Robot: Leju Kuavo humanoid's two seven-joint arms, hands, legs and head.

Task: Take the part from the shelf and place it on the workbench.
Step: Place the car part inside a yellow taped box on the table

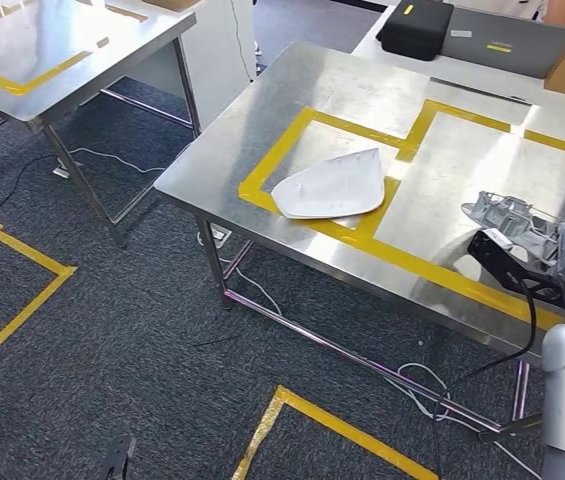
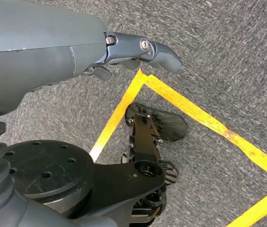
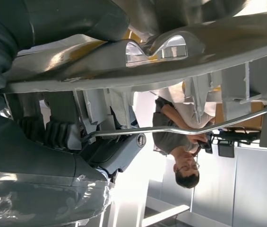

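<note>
Part: silver-grey, ribbed, glossy; right of the frame, over the table.
Right robot hand: grasping the part.
Left robot hand: released, holds nothing.

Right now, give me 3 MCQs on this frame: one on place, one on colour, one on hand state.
1. Where does the white part lie?
A. on the floor
B. on the steel workbench, over the yellow tape
C. on the black case

2. What colour is the tape outline on the workbench?
A. red
B. blue
C. yellow

3. What is the right hand doing?
A. holding a grey ribbed part
B. hanging with nothing in it
C. pressing on the white part

Key: 1 B, the head view shows it resting on the metal top across the tape; 2 C, the lines are plainly yellow; 3 A, the right wrist view shows the fingers against the grey part.
</note>
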